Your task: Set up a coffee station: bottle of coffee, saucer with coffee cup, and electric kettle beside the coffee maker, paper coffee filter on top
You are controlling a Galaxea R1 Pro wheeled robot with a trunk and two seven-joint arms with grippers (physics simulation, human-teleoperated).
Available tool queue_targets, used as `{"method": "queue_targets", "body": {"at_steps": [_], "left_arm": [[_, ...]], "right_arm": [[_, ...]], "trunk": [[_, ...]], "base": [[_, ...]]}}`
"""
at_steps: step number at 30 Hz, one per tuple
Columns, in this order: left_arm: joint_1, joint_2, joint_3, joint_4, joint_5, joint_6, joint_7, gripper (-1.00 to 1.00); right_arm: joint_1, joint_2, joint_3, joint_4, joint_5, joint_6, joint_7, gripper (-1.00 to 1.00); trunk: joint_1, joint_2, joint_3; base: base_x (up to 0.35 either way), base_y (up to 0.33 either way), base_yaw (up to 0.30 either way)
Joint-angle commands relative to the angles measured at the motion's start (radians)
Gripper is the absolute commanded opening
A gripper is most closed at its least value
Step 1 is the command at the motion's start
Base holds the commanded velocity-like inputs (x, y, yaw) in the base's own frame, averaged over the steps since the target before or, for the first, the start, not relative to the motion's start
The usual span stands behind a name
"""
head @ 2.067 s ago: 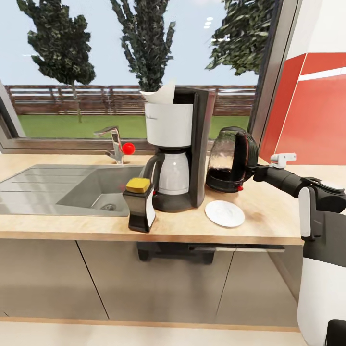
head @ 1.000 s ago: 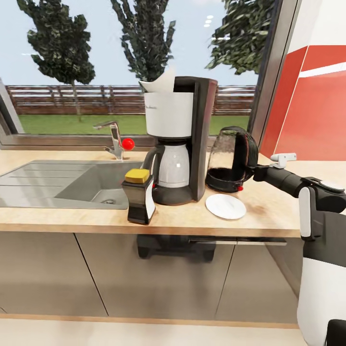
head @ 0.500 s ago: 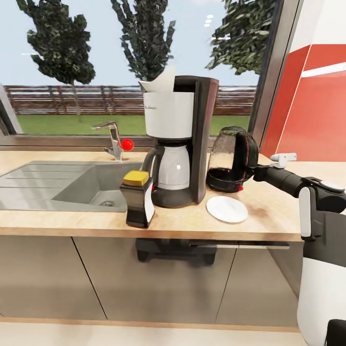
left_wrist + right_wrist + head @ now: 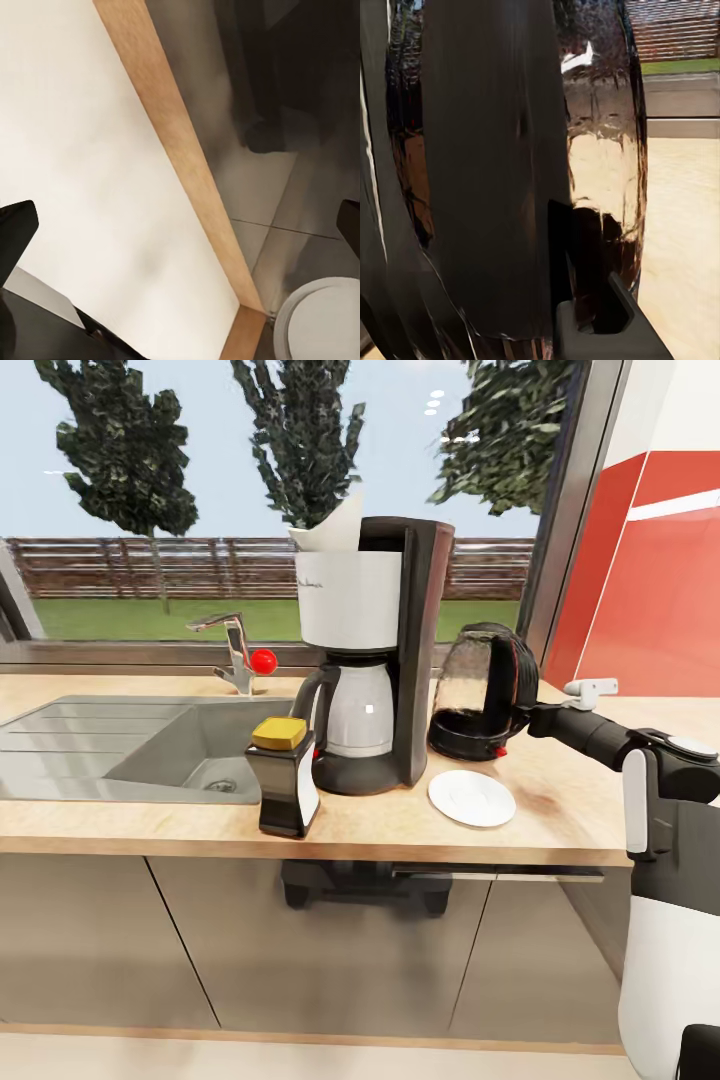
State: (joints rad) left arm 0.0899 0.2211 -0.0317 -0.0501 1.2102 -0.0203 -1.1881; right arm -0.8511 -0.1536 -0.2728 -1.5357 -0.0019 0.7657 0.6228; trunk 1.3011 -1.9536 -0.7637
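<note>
The coffee maker (image 4: 370, 660) stands mid-counter with a white paper filter (image 4: 335, 528) sticking out of its top. A coffee bottle (image 4: 283, 780) with a yellow lid stands at its front left. The white saucer (image 4: 471, 798) lies at its front right, bare. The dark electric kettle (image 4: 483, 695) stands right of the coffee maker, behind the saucer. My right gripper (image 4: 528, 718) is at the kettle's handle (image 4: 487, 172), shut on it. My left gripper (image 4: 180, 225) hangs open over the floor. The coffee cup is out of view.
A sink (image 4: 120, 745) with a faucet (image 4: 237, 650) takes up the counter's left part. The wooden countertop (image 4: 560, 810) has bare room at the right, by a red wall (image 4: 650, 590). Grey cabinet fronts (image 4: 320, 950) lie below, and a window behind.
The camera has shifted a little: the coffee maker, bottle and sink slid slightly left in the picture. The kettle and my right arm kept the same place in it.
</note>
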Motion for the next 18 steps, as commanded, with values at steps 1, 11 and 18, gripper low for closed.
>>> {"method": "queue_targets", "body": {"at_steps": [1,11,18], "left_arm": [[0.001,0.0,-0.004,-0.002,0.003,-0.002,-0.001,1.0],[0.001,0.0,-0.004,-0.002,0.003,-0.003,-0.002,1.0],[0.001,0.0,-0.004,-0.002,0.003,-0.003,-0.002,1.0]], "right_arm": [[-0.001,0.0,-0.001,-0.001,-0.006,0.007,0.004,-1.0],[-0.001,0.0,-0.002,-0.001,-0.006,0.007,0.005,-1.0],[-0.001,0.0,-0.002,-0.001,-0.007,0.007,0.005,-1.0]], "trunk": [[0.0,0.0,-0.001],[0.023,-0.042,-0.02],[0.023,-0.042,-0.02]], "base": [[0.0,0.0,0.0],[0.0,0.0,0.0],[0.0,0.0,0.0]]}}
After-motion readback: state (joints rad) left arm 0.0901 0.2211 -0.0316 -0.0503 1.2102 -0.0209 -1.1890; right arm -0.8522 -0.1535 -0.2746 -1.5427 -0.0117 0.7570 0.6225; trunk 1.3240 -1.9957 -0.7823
